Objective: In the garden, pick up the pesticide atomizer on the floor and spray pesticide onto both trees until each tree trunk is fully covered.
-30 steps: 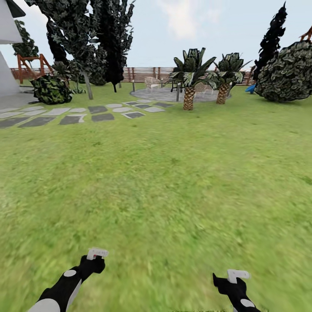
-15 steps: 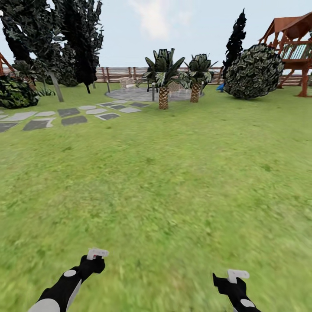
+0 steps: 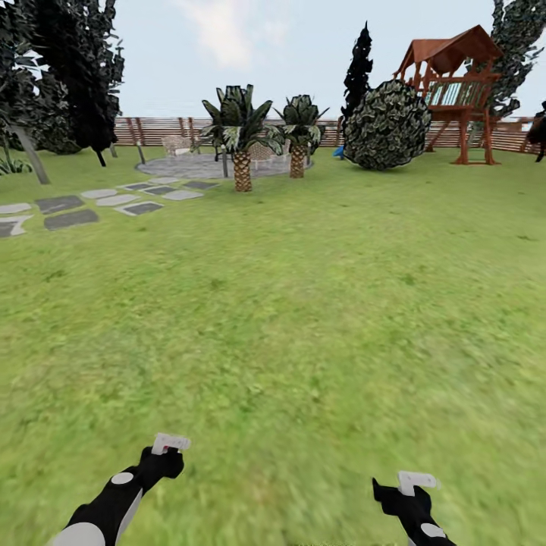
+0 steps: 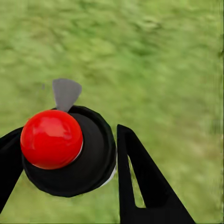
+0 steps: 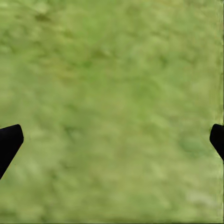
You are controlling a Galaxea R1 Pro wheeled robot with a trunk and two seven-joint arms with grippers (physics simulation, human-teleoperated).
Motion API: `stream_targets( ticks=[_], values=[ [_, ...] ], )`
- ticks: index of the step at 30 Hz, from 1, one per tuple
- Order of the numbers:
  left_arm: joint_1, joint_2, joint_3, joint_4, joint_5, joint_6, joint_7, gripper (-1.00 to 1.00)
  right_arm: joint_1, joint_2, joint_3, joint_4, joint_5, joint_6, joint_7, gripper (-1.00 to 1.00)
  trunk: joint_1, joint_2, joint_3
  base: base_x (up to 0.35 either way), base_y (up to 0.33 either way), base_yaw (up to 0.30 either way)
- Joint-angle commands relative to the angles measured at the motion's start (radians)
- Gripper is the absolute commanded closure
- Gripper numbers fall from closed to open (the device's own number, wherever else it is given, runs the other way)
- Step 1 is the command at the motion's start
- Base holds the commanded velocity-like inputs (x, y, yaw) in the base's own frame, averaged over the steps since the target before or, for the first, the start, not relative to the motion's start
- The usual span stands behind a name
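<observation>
In the left wrist view, the pesticide atomizer (image 4: 88,163) is a dark round body with a red ball-shaped top and a pale grey trigger piece. My left gripper (image 4: 70,130) is shut on it, one black finger against each side. That gripper (image 3: 168,449) also hangs low over the grass floor (image 3: 303,318) in the head view, at the bottom left. My right gripper (image 3: 413,485) is at the bottom right and stands open (image 5: 112,135), with blurred grass between its fingers. The thick-trunked trees are in view.
Far ahead stand two short palms (image 3: 241,140), a round stone patio (image 3: 189,164), grey stepping stones (image 3: 72,218) to the left, a round bush (image 3: 387,125) and a wooden play tower (image 3: 455,91). A slat fence (image 3: 159,130) closes the back. Dark thin-stemmed trees (image 3: 68,76) stand at the far left.
The whole picture has slid left, so the camera has turned right. The play tower has come fully into view. Both arms keep the same pose.
</observation>
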Motion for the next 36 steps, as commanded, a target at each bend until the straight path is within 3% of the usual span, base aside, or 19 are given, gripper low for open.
stream_targets(
  ticks=[1, 36],
  values=[
    [0.000, 0.000, 0.000, 0.000, 0.000, 0.000, 0.000, 1.00, 0.000, 0.000, 0.000, 0.000, 0.000, 0.000, 0.000, -1.00, 0.000, 0.000, 0.000, 0.000, -0.275, -0.299],
    [0.000, 0.000, 0.000, 0.000, -0.001, 0.000, 0.000, 1.00, 0.000, 0.000, 0.000, 0.001, 0.000, 0.000, 0.000, -1.00, 0.000, 0.000, 0.000, 0.027, -0.275, -0.299]
  ],
)
